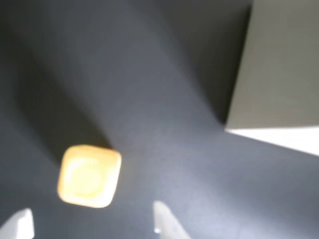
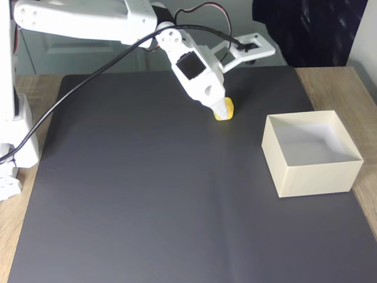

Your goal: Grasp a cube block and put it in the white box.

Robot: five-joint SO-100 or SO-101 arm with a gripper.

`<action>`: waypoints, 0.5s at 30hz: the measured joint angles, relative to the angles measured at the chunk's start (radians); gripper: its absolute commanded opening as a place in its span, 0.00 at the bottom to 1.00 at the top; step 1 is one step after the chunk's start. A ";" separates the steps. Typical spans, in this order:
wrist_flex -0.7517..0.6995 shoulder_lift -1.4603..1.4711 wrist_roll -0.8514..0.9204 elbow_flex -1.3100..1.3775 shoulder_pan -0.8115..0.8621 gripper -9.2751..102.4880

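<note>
1. One cube block [image 1: 89, 176], yellow, lies on the dark mat [image 2: 147, 200] at lower left of the wrist view, upper centre of the fixed view [image 2: 227, 110].
2. One white box [image 2: 311, 154] stands at centre right of the fixed view, apart from the cube.
3. One gripper [image 1: 92, 219], its two fingertips spread wide at the wrist view's bottom edge, holds nothing.

cube block [image 1: 89, 176] above spread hand [image 1: 92, 224] tips | white box [image 1: 279, 74] upper right
</note>
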State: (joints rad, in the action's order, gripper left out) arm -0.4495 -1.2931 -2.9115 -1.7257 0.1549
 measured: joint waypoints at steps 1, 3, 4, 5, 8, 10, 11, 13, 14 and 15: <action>0.002 0.011 0.000 0.002 0.000 0.38; 0.008 0.029 0.000 0.000 0.000 0.38; 0.009 0.037 0.000 0.008 0.000 0.38; 0.012 0.044 0.000 0.015 0.000 0.38; 0.015 0.067 -0.002 0.048 0.000 0.38; 0.012 0.089 -0.002 0.083 0.000 0.37; 0.006 0.100 -0.002 0.103 0.000 0.37; -0.011 0.130 -0.002 0.150 0.000 0.37; -0.017 0.149 -0.002 0.172 0.000 0.37; -0.018 0.166 -0.002 0.190 0.000 0.37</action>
State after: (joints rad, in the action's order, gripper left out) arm -0.4679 -1.1275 -2.9130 -1.5355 0.1549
